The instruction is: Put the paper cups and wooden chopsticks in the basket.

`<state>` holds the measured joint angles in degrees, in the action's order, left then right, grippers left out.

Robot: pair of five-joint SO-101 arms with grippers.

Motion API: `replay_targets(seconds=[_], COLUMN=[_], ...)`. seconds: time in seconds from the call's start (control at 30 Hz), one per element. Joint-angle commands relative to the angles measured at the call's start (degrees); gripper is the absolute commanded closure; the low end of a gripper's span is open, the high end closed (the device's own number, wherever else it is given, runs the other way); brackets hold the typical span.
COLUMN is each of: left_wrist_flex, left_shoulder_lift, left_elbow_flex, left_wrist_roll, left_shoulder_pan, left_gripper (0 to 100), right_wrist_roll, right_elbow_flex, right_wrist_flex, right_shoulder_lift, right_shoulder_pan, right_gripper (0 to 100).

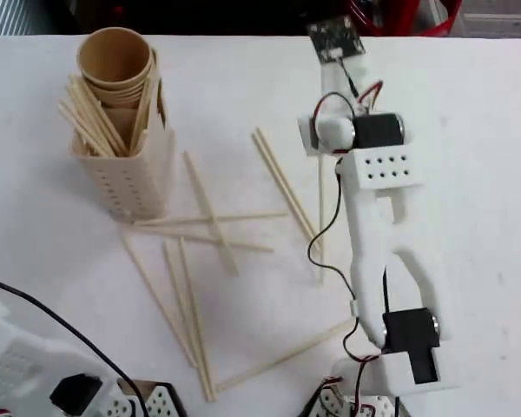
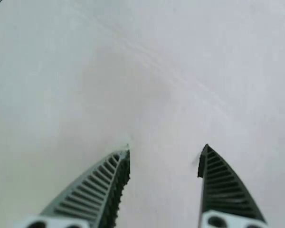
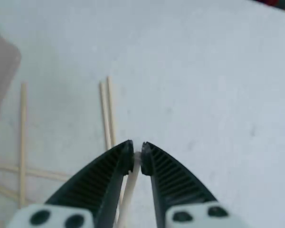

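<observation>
At the near left, the left claw (image 2: 165, 151) is hanging spread open over the bare white desk (image 2: 142, 71), holding nothing. Farther back, the white perforated plastic basket (image 1: 135, 187) is standing upright, already carrying the stacked tan paper cups (image 1: 113, 61) and a bundle of pale wooden chopsticks (image 1: 91, 117). More loose wooden chopsticks (image 1: 191, 295) are lying crossed on the desk to its right. Rightmost, the right claw (image 3: 137, 145) is pinching one thin chopstick (image 3: 127, 194) at its very tips, seemingly near the stick's end. So slight a hold is risking the stick pivoting or slipping free. With the tall basket this crowded, a stick jabbing the cups could be tipping it over.
</observation>
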<state>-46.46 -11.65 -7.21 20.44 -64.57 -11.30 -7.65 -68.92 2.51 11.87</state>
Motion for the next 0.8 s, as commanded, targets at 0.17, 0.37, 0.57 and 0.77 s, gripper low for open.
replay_targets(seconds=[0.17,0.37,0.57,0.77], left_wrist_flex=[3.0,3.0,2.9,3.1], left_shoulder_lift=[3.6,3.6,3.6,3.6], left_elbow_flex=[0.4,0.4,0.4,0.6], left_wrist_roll=[0.3,0.3,0.4,0.4], left_shoulder_pan=[-0.3,-0.5,-0.6,-0.4], left_gripper=[76,76,76,76], right_wrist_roll=[3.6,11.7,13.9,13.8], right_elbow_flex=[-23.2,-29.2,-39.4,-40.8], right_wrist_flex=[-9.6,-4.6,3.0,10.1], right_shoulder_lift=[5.9,10.5,10.6,5.2], right_shoulder_pan=[3.3,6.9,15.3,20.0], right_gripper=[98.3,98.3,98.4,98.4])
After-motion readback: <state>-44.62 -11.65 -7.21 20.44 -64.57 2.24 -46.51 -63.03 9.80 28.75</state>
